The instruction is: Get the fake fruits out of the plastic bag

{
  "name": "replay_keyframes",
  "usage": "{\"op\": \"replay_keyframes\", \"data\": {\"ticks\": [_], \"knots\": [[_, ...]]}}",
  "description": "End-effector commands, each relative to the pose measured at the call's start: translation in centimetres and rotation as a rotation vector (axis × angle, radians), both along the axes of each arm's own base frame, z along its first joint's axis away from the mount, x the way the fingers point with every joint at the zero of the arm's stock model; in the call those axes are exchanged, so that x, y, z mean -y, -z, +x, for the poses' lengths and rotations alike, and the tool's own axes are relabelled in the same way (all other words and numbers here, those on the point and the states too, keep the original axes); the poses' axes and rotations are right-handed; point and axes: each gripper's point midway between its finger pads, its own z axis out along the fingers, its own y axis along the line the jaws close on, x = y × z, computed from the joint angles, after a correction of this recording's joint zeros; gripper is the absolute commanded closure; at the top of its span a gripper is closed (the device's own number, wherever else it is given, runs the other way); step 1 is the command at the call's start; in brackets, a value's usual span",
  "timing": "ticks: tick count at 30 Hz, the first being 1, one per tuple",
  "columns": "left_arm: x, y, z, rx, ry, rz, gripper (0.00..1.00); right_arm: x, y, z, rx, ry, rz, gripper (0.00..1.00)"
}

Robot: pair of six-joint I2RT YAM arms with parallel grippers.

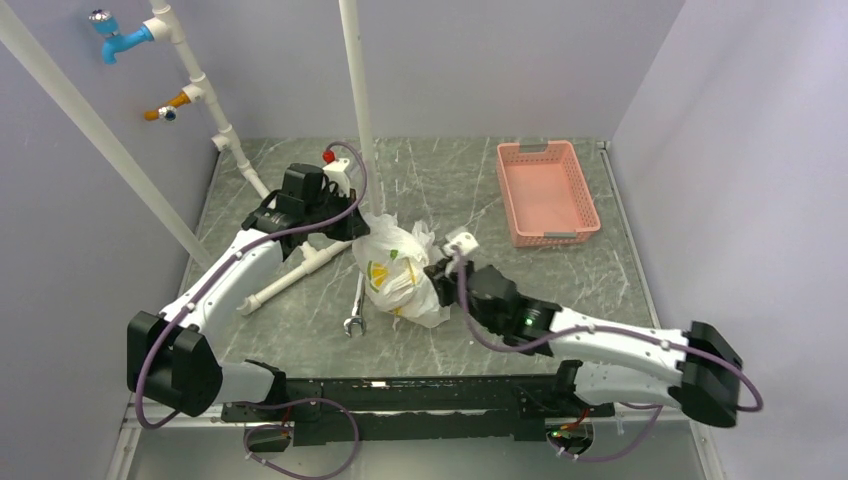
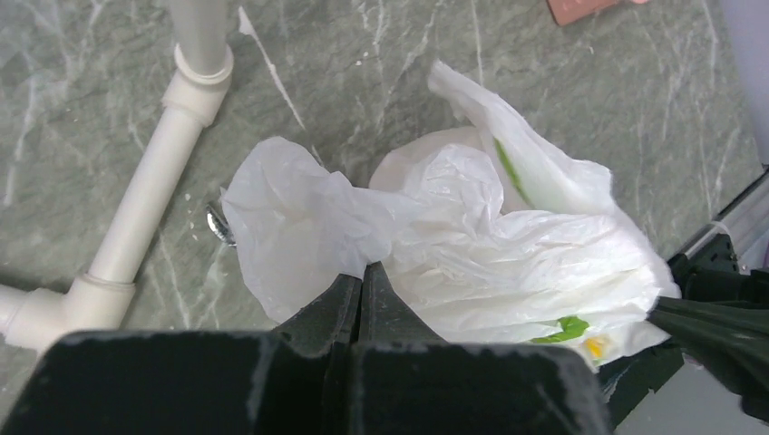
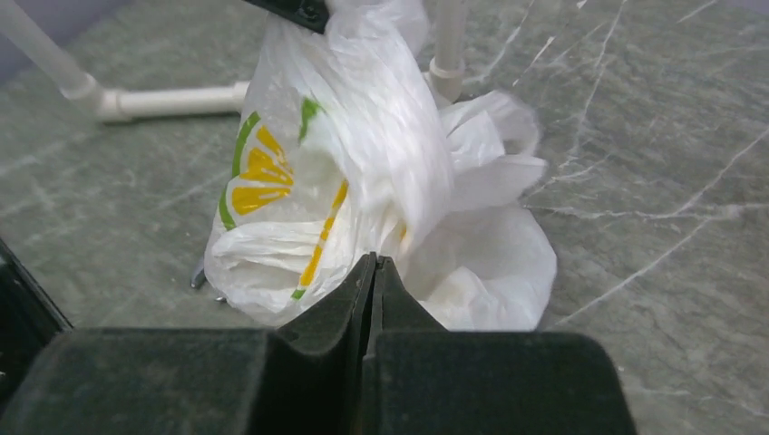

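Observation:
The plastic bag [image 1: 395,268] stands bunched on the table's middle, white with yellow and green citrus prints. It also shows in the left wrist view [image 2: 508,245] and the right wrist view [image 3: 363,181]. The fake fruits are hidden inside it. My left gripper [image 1: 356,226] is at the bag's upper left, its jaws shut on a gathered fold of film [image 2: 363,269], holding that part up. My right gripper [image 1: 438,278] is at the bag's right side, its jaws shut on the film high on the bag [image 3: 374,263].
A pink slotted basket [image 1: 546,190] stands at the back right. A steel wrench [image 1: 354,310] lies just left of the bag, partly under it. White pipes [image 1: 290,278] lie at the left, and an upright white pole [image 1: 357,100] stands behind the bag.

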Motion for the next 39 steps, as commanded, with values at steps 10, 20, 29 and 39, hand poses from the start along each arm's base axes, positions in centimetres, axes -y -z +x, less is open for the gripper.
{"op": "replay_keyframes", "data": {"ticks": [10, 20, 29, 39], "knots": [[-0.2, -1.8, 0.8, 0.086, 0.029, 0.014, 0.93, 4.8, -2.4, -1.1, 0.101, 0.098, 0.538, 1.00], [-0.5, -9.9, -3.1, 0.544, 0.159, 0.008, 0.34, 3.5, -2.1, -3.0, 0.160, -0.095, 0.318, 1.00], [2.9, -11.6, -11.0, 0.901, 0.603, 0.168, 0.26, 2.2, -2.1, -3.6, 0.207, -0.199, 0.243, 1.00], [7.1, -8.8, -7.2, 0.941, 0.771, 0.530, 0.36, 2.9, -2.9, -3.3, 0.231, -0.184, 0.273, 1.00]]}}
